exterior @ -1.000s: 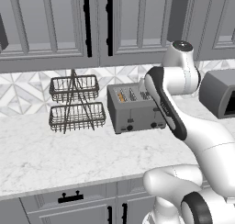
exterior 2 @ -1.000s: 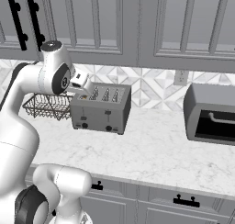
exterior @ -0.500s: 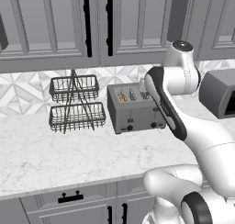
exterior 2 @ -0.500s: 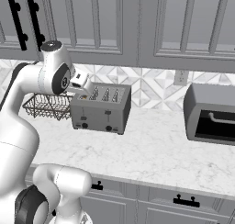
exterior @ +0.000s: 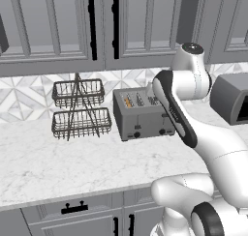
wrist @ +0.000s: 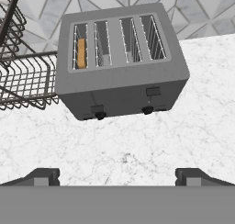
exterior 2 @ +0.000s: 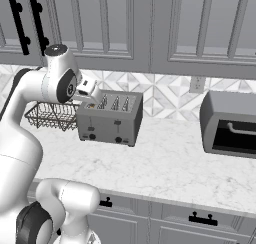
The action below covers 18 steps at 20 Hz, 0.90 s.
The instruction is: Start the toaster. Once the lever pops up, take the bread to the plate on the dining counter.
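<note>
White marble with grey veins makes up the tabletop [exterior: 58,167] that we face, with grey cabinets [exterior: 53,27] above it and a patterned tile wall behind. On it the toaster [wrist: 120,62] stands close to the wall, its four slots facing up and its black knobs and levers on the near front face. We see the bread [wrist: 81,53] sunk in the leftmost slot, only its tan top edge showing between the wires. In the left base view the same slice [exterior: 128,102] shows as an orange strip in the left slot of the toaster [exterior: 140,116].

Our gripper [wrist: 117,176] hangs above the bare marble just in front of the toaster, with its two fingertips [wrist: 42,176] spread wide apart and nothing between them. It touches neither the toaster nor the levers.

Just left of the toaster stands a two-tier wire basket rack [exterior: 80,109], near it but apart. Well to the right sits a dark grey oven box [exterior 2: 232,123] with a handle on its front.
</note>
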Available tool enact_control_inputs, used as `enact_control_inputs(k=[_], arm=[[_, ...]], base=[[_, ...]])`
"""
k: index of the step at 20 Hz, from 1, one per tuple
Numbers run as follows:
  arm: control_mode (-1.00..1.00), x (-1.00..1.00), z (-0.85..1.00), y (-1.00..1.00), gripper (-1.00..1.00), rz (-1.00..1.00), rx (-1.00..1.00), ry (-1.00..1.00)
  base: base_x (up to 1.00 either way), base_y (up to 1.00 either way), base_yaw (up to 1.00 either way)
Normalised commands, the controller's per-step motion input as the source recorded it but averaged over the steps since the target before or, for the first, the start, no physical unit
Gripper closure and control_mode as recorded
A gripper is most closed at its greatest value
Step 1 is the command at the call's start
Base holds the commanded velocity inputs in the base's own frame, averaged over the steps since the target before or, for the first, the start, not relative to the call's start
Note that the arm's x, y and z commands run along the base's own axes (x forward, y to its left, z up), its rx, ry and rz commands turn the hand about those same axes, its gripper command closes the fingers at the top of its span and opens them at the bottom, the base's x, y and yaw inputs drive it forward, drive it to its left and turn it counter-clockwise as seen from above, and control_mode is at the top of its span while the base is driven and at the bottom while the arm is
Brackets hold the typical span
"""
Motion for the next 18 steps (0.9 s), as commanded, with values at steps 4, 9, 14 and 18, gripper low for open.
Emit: enact_control_inputs(k=[4, 9, 14, 18], arm=[[-1.0, 0.0, 0.0, 0.0, -1.0, 0.0, 0.0, 0.0], [-1.0, 0.0, 0.0, 0.0, -1.0, 0.0, 0.0, 0.0], [-1.0, 0.0, 0.0, 0.0, -1.0, 0.0, 0.0, 0.0], [-1.0, 0.0, 0.0, 0.0, -1.0, 0.0, 0.0, 0.0]], base=[[0.0, 0.0, 0.0], [0.0, 0.0, 0.0], [0.0, 0.0, 0.0], [0.0, 0.0, 0.0]])
